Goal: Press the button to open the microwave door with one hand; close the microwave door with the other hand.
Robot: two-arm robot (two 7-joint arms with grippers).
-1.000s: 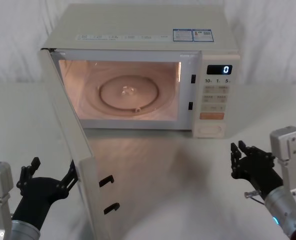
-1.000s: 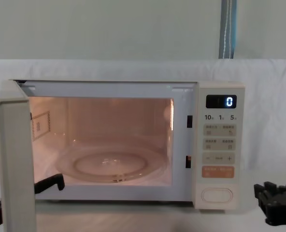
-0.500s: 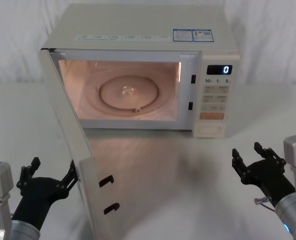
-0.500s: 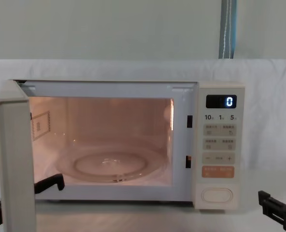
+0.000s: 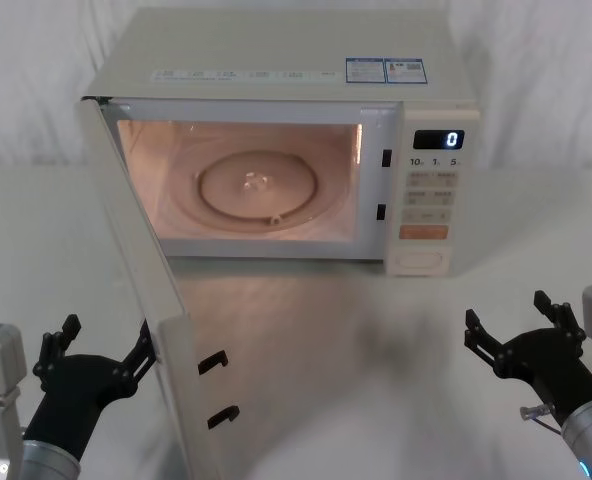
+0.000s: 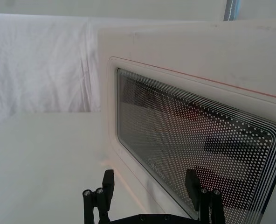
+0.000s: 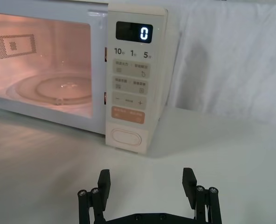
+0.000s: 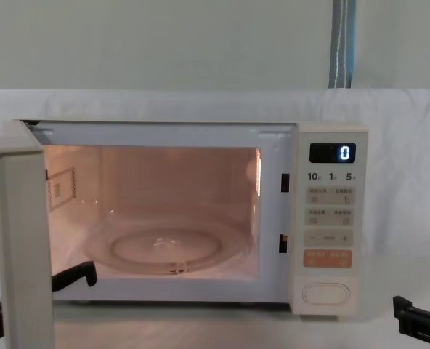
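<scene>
The cream-white microwave (image 5: 276, 60) stands at the back with its lit cavity showing and its display reading 0. The microwave door (image 5: 141, 290) is swung wide open toward me on the left; its dotted window (image 6: 198, 140) faces the left wrist camera. The oval button (image 5: 421, 262) (image 7: 127, 138) (image 8: 325, 293) sits at the bottom of the key panel. My left gripper (image 5: 101, 348) (image 6: 150, 179) is open beside the door's outer face near its free edge. My right gripper (image 5: 511, 320) (image 7: 146, 177) is open, low at the right, well back from the button.
White cloth hangs behind the microwave. A glass turntable (image 5: 259, 190) lies inside the cavity. Bare tabletop stretches between the open door and my right gripper. An orange key (image 7: 127, 115) sits just above the button.
My right gripper has drawn back from the key panel, toward me and to the right. The door and my left gripper have not moved.
</scene>
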